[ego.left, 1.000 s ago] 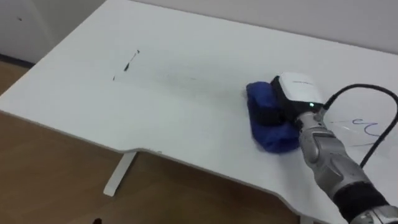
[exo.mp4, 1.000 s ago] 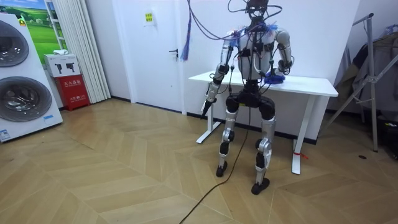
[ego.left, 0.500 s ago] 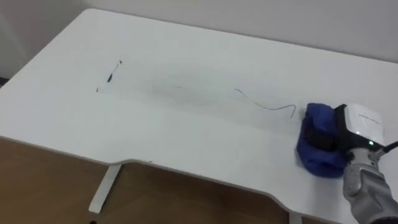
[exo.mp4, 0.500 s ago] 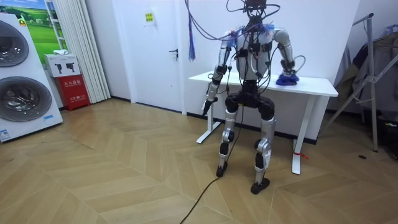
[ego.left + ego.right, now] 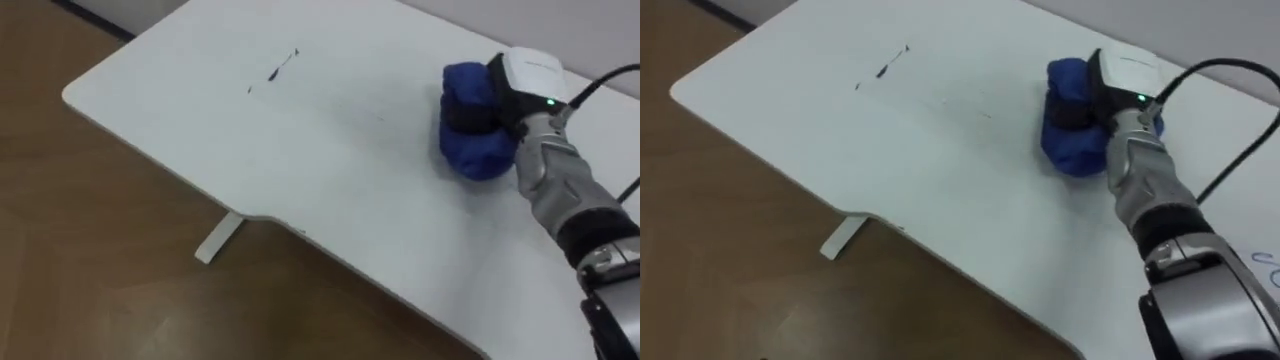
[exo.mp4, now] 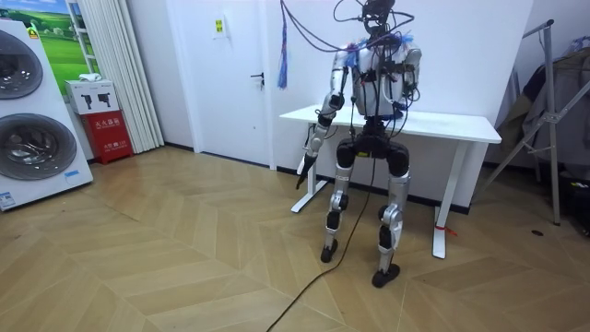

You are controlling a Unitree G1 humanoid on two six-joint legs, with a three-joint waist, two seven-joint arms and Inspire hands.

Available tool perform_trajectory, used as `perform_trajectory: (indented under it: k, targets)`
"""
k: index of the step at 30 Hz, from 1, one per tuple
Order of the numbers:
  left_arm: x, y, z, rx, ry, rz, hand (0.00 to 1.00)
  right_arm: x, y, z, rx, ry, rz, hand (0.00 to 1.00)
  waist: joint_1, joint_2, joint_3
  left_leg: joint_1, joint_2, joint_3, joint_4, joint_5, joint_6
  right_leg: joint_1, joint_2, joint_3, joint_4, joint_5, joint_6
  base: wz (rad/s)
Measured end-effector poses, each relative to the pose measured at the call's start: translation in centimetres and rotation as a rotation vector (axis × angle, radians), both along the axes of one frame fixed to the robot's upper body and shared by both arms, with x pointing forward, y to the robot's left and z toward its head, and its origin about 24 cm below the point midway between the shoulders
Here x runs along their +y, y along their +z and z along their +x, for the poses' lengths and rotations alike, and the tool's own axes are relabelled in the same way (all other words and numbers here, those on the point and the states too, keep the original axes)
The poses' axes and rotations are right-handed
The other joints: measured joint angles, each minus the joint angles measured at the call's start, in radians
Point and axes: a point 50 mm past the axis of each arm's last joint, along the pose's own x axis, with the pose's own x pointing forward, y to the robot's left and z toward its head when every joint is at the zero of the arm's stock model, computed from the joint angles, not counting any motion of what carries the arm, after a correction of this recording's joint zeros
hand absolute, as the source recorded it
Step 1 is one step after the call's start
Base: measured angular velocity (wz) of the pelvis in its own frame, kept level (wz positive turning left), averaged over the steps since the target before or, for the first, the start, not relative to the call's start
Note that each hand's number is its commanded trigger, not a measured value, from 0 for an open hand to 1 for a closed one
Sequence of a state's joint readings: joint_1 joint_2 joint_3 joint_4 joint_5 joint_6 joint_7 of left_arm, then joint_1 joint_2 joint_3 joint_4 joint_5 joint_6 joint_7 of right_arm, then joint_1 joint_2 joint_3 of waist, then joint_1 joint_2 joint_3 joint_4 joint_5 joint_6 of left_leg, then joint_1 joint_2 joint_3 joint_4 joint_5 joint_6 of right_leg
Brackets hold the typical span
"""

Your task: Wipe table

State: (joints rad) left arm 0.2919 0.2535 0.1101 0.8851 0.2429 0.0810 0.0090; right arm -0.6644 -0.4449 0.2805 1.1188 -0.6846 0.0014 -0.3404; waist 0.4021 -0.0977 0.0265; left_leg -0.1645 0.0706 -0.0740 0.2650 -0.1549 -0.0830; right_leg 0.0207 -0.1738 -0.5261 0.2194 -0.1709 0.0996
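On the white table (image 5: 330, 170), right robot hand (image 5: 520, 85) around a blue cloth (image 5: 470, 145).

Room view | I see the robot standing on wood floor at the table (image 6: 452, 126), facing it | left hand (image 6: 307, 159) hangs at the room view's left | washers (image 6: 32, 152) far left, door (image 6: 235, 74) behind, rack (image 6: 553, 111) right

No print is reading legibly: pen marks (image 5: 272, 72) on the white table (image 5: 200, 130) are forming no characters, and the yellow notice (image 6: 221, 28) on the door (image 6: 230, 92) is showing print too small to read.
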Motion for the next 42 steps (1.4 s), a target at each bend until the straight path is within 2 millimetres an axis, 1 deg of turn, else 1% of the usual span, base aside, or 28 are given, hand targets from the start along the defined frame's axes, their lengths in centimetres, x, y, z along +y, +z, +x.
perform_trajectory:
  k: [1,2,5,8,9,10,12,14,17,19,21,22,23,24,26,27,28,29,30,32,34,35,36,38,39,40,41,42]
  targets:
    - [0.3,0.1,-0.2,0.004,0.005,0.005,0.0,-0.7,0.1,-0.3,-0.005,-0.015,0.009,1.0,-0.021,0.0,-0.0002,0.002,0.0,0.0,0.0,0.0,0.0,0.001,0.0,0.001,0.001,0.0,0.0,0.0]
    - [0.4,0.1,-0.1,-0.001,0.018,0.004,0.0,-1.9,0.1,-0.8,0.004,-0.038,-0.012,1.0,-0.035,0.0,-0.0002,0.002,0.0,-0.004,-0.001,0.0,0.0,0.001,0.0,-0.003,0.001,0.0,0.0,0.0]
    - [0.3,0.0,1.0,-0.032,0.007,-0.002,0.0,-4.3,0.1,-2.2,0.025,-0.098,-0.043,1.0,-0.046,0.0,0.0,0.018,0.001,-0.003,-0.017,0.0,0.0,0.003,0.0,0.003,0.0,0.0,0.0,-0.1]
    - [0.2,0.1,1.9,-0.056,-0.007,-0.006,0.0,-4.8,0.1,-2.4,0.029,-0.12,-0.049,1.0,-0.064,-0.005,0.0024,0.021,0.004,0.004,-0.019,0.0,0.0,0.004,0.001,0.007,0.0,0.0,0.0,-0.2]
    - [0.1,0.1,2.0,-0.057,-0.014,-0.008,0.0,-4.8,0.1,-2.4,0.029,-0.122,-0.049,1.0,-0.064,-0.004,0.0024,0.022,0.005,0.009,-0.019,0.0,0.0,0.001,0.001,0.01,0.0,0.0,0.0,-0.19]
    - [0.0,0.1,2.3,-0.061,-0.025,-0.012,0.0,-4.6,0.3,-2.1,0.027,-0.114,-0.055,1.0,-0.057,-0.005,0.0024,0.023,0.006,0.015,-0.019,0.0,0.0,-0.005,0.001,0.027,0.0,0.0,0.0,-0.33]
    - [-0.1,0.1,2.6,-0.067,-0.031,-0.021,0.0,-3.9,0.8,-1.4,0.021,-0.095,-0.056,1.0,-0.033,-0.006,0.0034,0.03,0.009,0.018,-0.022,0.0,0.0,-0.021,0.001,0.042,-0.001,0.0,0.0,-0.42]
    - [-0.2,0.1,2.6,-0.064,-0.031,-0.029,0.0,-2.4,1.7,0.1,-0.005,-0.064,-0.036,1.0,-0.008,-0.006,0.0033,0.036,0.013,0.043,-0.03,0.0,0.0,-0.03,0.001,0.052,-0.001,0.0,0.0,-0.34]
    - [-0.5,0.0,2.5,-0.064,-0.022,-0.04,0.0,-1.2,2.8,1.2,-0.045,-0.042,-0.017,1.0,-0.004,-0.005,0.0043,0.029,0.013,0.05,-0.03,0.0,0.0,-0.04,0.001,0.053,-0.001,0.0,0.0,0.03]
    - [-0.4,-0.1,2.1,-0.062,-0.001,-0.048,0.0,-1.2,2.8,1.2,-0.046,-0.046,-0.01,1.0,0.003,-0.004,0.0048,0.029,0.012,0.057,-0.03,0.0,0.0,-0.036,0.0,0.053,-0.001,0.0,0.0,0.15]
    - [-0.2,-0.1,1.4,-0.051,0.013,-0.047,0.0,-1.4,2.4,0.9,-0.035,-0.05,-0.008,1.0,-0.002,-0.002,0.0062,0.029,0.011,0.051,-0.03,0.0,0.0,-0.032,-0.002,0.048,-0.001,0.0,0.0,0.16]
    - [-0.1,-0.1,0.8,-0.038,0.016,-0.042,0.0,-1.8,1.5,0.2,-0.012,-0.064,-0.001,1.0,-0.013,0.0,0.006,0.03,0.009,0.047,-0.029,0.0,0.0,-0.024,-0.002,0.048,-0.002,0.0,0.0,0.24]
    - [0.0,-0.1,0.4,-0.031,0.018,-0.036,0.0,-2.6,0.0,-1.2,0.02,-0.091,0.004,1.0,-0.023,0.001,0.006,0.034,0.006,0.046,-0.029,0.0,0.0,-0.013,-0.003,0.047,-0.005,0.0,0.0,0.25]
    - [0.0,-0.1,0.2,-0.028,0.02,-0.035,0.0,-3.0,-0.6,-1.9,0.011,-0.112,0.031,1.0,-0.029,0.002,0.006,0.035,0.005,0.046,-0.029,0.0,0.0,-0.009,-0.004,0.047,-0.005,0.0,0.0,0.23]
    - [0.2,0.0,-0.9,-0.015,0.038,-0.028,0.0,-4.4,-2.7,-4.7,-0.035,-0.182,0.105,1.0,-0.071,0.008,0.0047,0.043,0.0,0.048,-0.026,0.0,0.0,0.01,-0.004,0.044,-0.018,0.001,0.002,0.12]
    - [0.3,0.0,-1.1,-0.011,0.043,-0.025,0.0,-4.8,-3.2,-5.5,-0.04,-0.203,0.121,1.0,-0.084,0.01,0.0041,0.048,0.0,0.048,-0.026,0.0,0.0,0.017,-0.004,0.042,-0.019,0.001,0.002,0.08]
    - [0.4,0.1,-1.3,-0.01,0.049,-0.023,0.0,-5.4,-4.0,-7.0,-0.043,-0.238,0.146,1.0,-0.114,0.014,-0.0083,0.05,0.0,0.048,-0.027,0.0,0.0,0.022,-0.005,0.04,-0.016,0.001,0.003,0.07]
    - [0.4,0.1,-1.5,-0.005,0.05,-0.023,0.0,-6.1,-4.8,-8.5,-0.039,-0.273,0.157,1.0,-0.136,0.02,-0.0125,0.065,-0.001,0.055,-0.027,0.0,0.0,0.036,-0.006,0.042,-0.016,0.001,0.004,0.0]
    - [0.4,0.1,-1.8,0.001,0.052,-0.021,0.0,-6.5,-5.2,-9.3,-0.03,-0.289,0.156,1.0,-0.145,0.025,-0.0153,0.074,0.0,0.061,-0.027,0.0,0.0,0.042,-0.007,0.043,-0.017,0.0,0.005,-0.09]
    - [0.8,0.4,-1.5,-0.019,0.046,-0.002,0.0,-7.8,-6.6,-12.3,0.007,-0.362,0.158,1.0,-0.19,0.034,-0.0287,0.108,0.001,0.076,-0.028,-0.002,0.002,0.074,-0.009,0.043,-0.016,-0.003,0.01,-0.1]
    - [0.9,0.8,-0.6,-0.064,0.044,0.009,0.0,-8.4,-7.1,-13.7,0.024,-0.402,0.162,1.0,-0.211,0.038,-0.0312,0.131,0.005,0.093,-0.031,-0.003,0.002,0.093,-0.009,0.043,-0.017,-0.007,0.015,-0.13]
    - [0.9,1.0,0.0,-0.093,0.033,0.014,0.0,-8.7,-7.3,-14.2,0.028,-0.418,0.16,1.0,-0.228,0.042,-0.031,0.144,0.006,0.093,-0.031,-0.003,0.002,0.105,-0.009,0.043,-0.016,-0.007,0.015,-0.1]
    - [0.8,1.1,0.4,-0.11,0.027,0.014,0.0,-8.7,-7.4,-14.5,0.033,-0.422,0.156,1.0,-0.234,0.043,-0.0321,0.149,0.006,0.095,-0.031,-0.003,0.003,0.109,-0.009,0.046,-0.015,-0.008,0.015,-0.19]
    - [0.3,1.1,1.1,-0.144,0.013,0.011,0.0,-8.4,-7.7,-14.8,0.046,-0.433,0.151,1.0,-0.232,0.042,-0.0255,0.174,0.007,0.108,-0.039,-0.004,0.004,0.111,-0.009,0.084,-0.01,-0.008,0.012,-0.41]
    - [0.2,1.1,1.1,-0.141,0.01,0.011,0.0,-8.2,-7.7,-14.6,0.047,-0.437,0.152,1.0,-0.228,0.047,-0.0272,0.179,0.008,0.115,-0.044,-0.004,0.004,0.11,-0.009,0.097,-0.008,-0.007,0.012,-0.52]
    - [-0.1,1.0,1.6,-0.149,0.009,0.004,0.0,-7.5,-7.7,-14.0,0.051,-0.419,0.146,1.0,-0.214,0.047,-0.026,0.187,0.011,0.137,-0.043,-0.006,0.004,0.097,-0.009,0.121,0.003,-0.007,0.011,-0.54]
    - [-0.4,0.8,1.3,-0.142,0.015,-0.003,0.0,-6.4,-7.5,-12.9,0.06,-0.376,0.131,1.0,-0.198,0.042,-0.027,0.188,0.015,0.156,-0.044,-0.005,0.004,0.083,-0.008,0.142,0.008,-0.007,0.012,-0.53]
    - [-0.5,0.8,1.3,-0.138,0.016,-0.004,0.0,-5.5,-7.3,-12.1,0.056,-0.347,0.131,1.0,-0.191,0.047,-0.0262,0.187,0.015,0.157,-0.044,-0.006,0.004,0.075,-0.006,0.148,0.011,-0.005,0.011,-0.52]
